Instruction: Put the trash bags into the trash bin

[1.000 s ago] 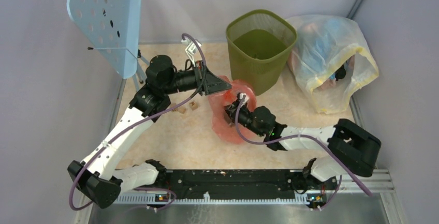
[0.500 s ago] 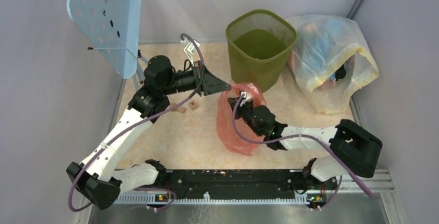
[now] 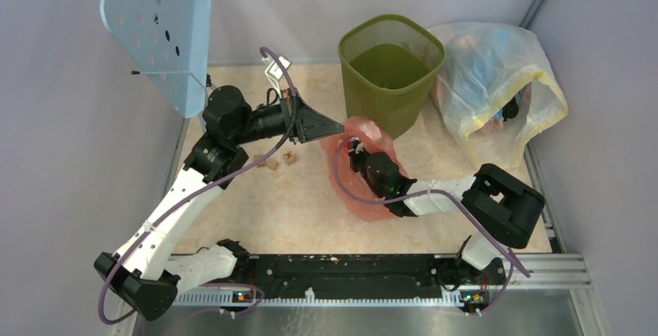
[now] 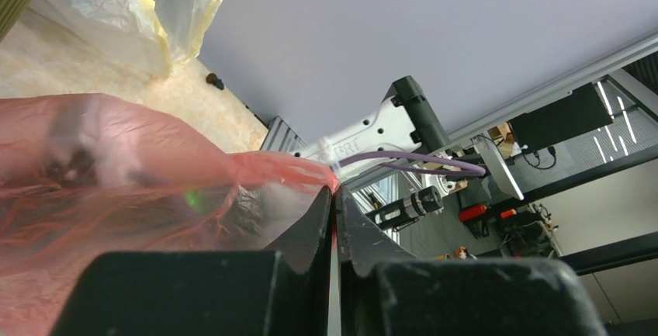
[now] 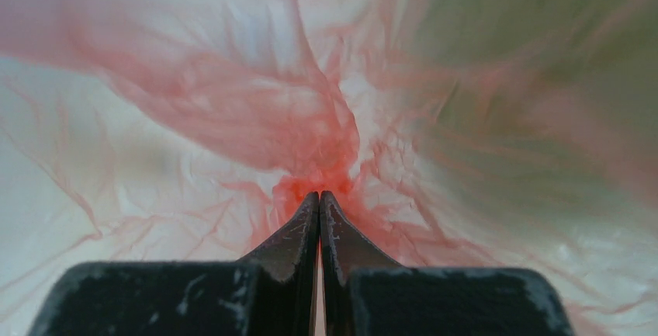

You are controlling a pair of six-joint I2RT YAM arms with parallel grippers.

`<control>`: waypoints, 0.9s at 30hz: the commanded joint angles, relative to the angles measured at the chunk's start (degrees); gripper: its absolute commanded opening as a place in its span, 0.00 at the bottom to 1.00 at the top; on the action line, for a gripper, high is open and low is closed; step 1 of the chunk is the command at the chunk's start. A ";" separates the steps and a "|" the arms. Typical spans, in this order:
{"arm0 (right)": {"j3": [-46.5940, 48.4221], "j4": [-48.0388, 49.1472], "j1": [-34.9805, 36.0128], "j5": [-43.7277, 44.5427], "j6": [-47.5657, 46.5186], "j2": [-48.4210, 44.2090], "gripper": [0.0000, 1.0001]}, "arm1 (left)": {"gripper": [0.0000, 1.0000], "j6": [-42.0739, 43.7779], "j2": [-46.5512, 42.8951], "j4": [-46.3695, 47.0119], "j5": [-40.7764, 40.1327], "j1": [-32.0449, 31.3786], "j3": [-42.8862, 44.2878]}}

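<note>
The thin red-orange trash bag [image 3: 351, 193] hangs limp between my two grippers, just in front of the olive-green trash bin [image 3: 390, 71]. My left gripper [image 3: 339, 127] is shut on the bag's left edge; the left wrist view shows the film [image 4: 116, 165] pinched at its tips [image 4: 336, 193]. My right gripper [image 3: 356, 150] is inside the bag, shut on a gathered fold of it [image 5: 320, 173]; its tips [image 5: 320, 196] are wrapped in red film. The bin stands upright with its mouth open.
A large clear-yellowish bag [image 3: 496, 91] stuffed with coloured items sits right of the bin. A pale blue perforated stand [image 3: 159, 29] rises at the back left. Three small brown blocks [image 3: 279, 161] lie on the table below the left gripper. Walls close in on both sides.
The right arm has folded closer in, and its gripper has moved lower inside the bag. The left arm has risen a little. The bag hangs more bunched.
</note>
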 commanded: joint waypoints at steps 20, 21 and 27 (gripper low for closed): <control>8.14 -21.25 -0.32 -8.65 1.23 -11.24 0.00 | 0.10 9.92 1.75 -9.05 -1.22 -0.11 10.75; 8.44 -22.77 -0.34 -9.09 0.75 -13.20 0.00 | 0.10 11.38 1.69 -10.92 -2.00 -0.16 11.48; 11.90 -33.71 -0.32 -17.53 -0.63 -19.01 0.07 | 0.11 15.57 1.08 -15.83 -5.22 -0.17 11.85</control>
